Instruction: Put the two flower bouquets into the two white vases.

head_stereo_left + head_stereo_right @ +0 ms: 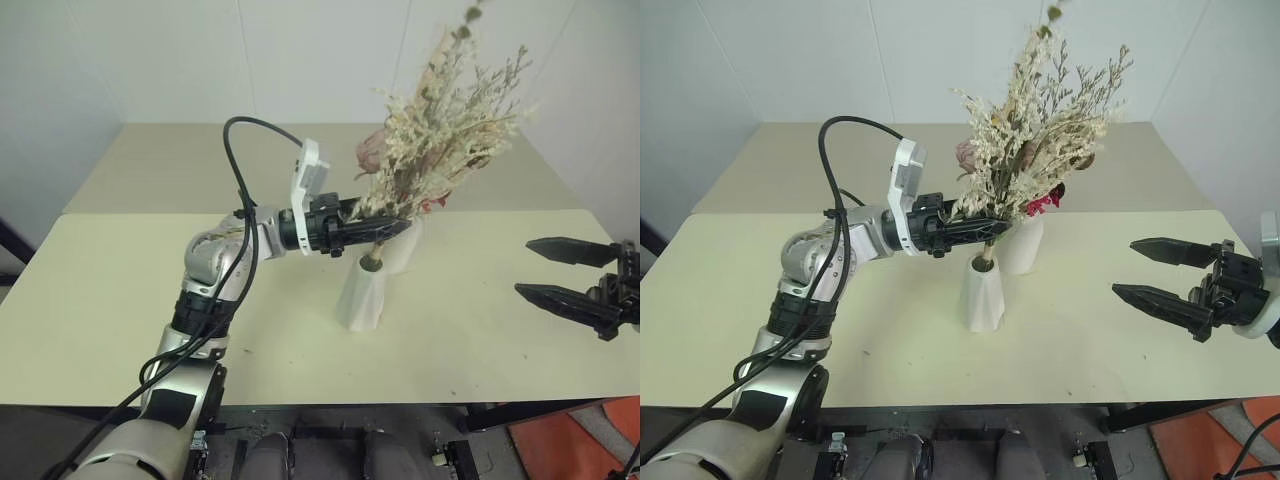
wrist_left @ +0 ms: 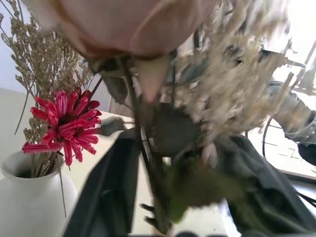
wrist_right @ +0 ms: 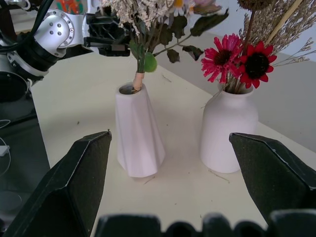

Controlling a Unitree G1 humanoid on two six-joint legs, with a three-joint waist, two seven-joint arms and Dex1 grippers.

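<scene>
Nearest the camera, the right gripper (image 1: 1150,270) is seen low on the right over the pale desk (image 1: 730,300), its jaws spread wide and holding nothing. Further in, the left gripper (image 1: 385,229) is reached across to the rose bouquet (image 1: 440,130) — its jaws are parted on either side of the stems, just above the mouth of the cone vase (image 3: 137,131), into which the stems are already set. Just behind it stands the round vase (image 3: 228,131), and the daisy bouquet (image 3: 236,57) is held in that one — both vases upright, close together.
</scene>
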